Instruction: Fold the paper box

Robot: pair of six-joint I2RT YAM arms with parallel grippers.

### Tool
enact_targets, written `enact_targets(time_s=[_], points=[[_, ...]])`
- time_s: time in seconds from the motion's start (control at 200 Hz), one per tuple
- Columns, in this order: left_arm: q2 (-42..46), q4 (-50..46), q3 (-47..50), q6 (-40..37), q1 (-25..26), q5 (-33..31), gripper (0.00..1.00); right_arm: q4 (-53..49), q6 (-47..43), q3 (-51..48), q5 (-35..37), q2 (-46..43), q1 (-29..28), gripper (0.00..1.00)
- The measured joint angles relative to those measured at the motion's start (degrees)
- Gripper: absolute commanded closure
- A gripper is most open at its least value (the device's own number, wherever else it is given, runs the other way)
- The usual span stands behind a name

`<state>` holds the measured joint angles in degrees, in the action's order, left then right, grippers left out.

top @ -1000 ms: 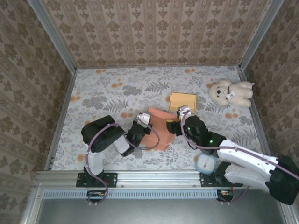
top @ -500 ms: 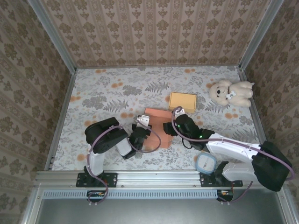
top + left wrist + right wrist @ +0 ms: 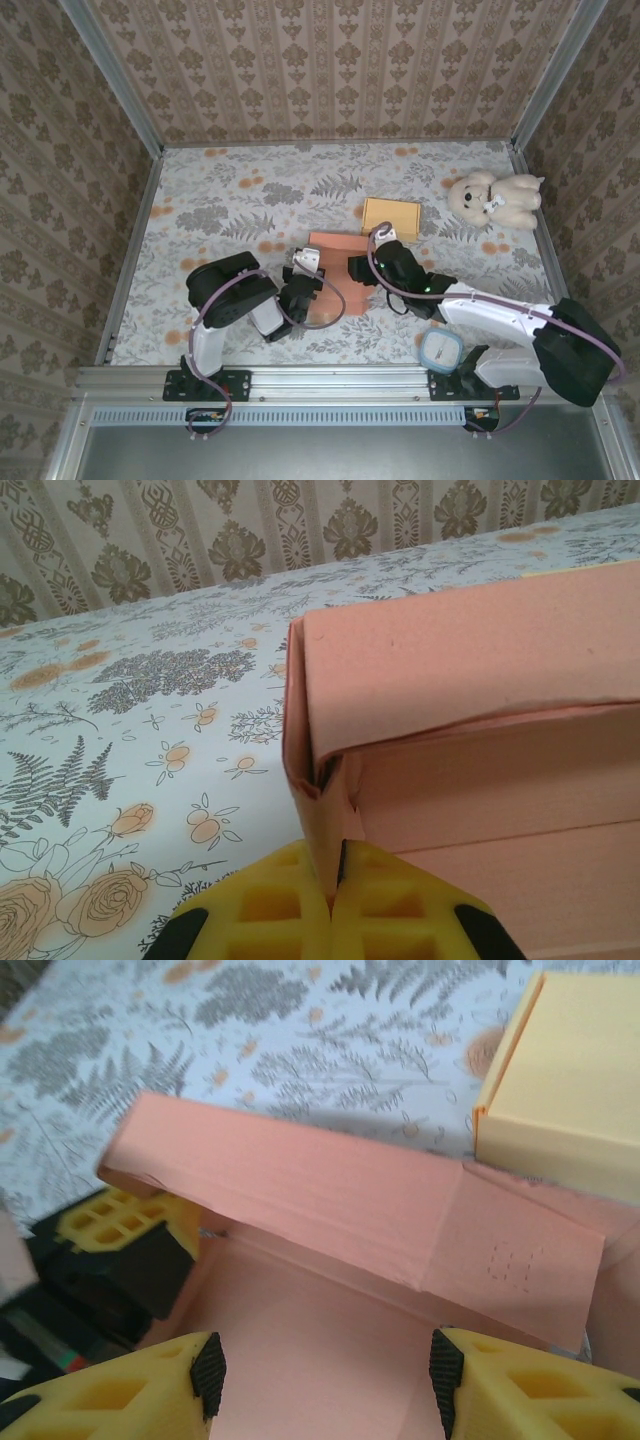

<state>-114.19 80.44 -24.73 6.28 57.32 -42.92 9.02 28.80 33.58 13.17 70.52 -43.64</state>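
At the middle of your surface (image 3: pixel 230 200) lies the paper box (image 3: pixel 335 262), one long flap tilted over its floor. Your left tool (image 3: pixel 303 292) meets it from the left, with a corner wall of the box standing between its pads (image 3: pixel 280 910). Your right tool (image 3: pixel 362 270) sits at the box's right side, its fingers (image 3: pixel 205 1370) spread above the box floor. Just behind the paper box, toward the right, rests a second box (image 3: pixel 390 217). Farther right, near the far right corner, lies a stuffed bear (image 3: pixel 495 198). A round container (image 3: pixel 441 349) sits at the near edge, beside the right arm's base.
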Motion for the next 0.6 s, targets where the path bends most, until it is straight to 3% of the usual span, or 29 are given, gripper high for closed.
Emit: enact_targets(time_s=[0.6], points=[[-1.27, 1.11, -0.7, -0.26, 0.52, -1.57, 1.0, 3.28, -0.94, 2.99, 0.42, 8.2, 4.11, 0.37]])
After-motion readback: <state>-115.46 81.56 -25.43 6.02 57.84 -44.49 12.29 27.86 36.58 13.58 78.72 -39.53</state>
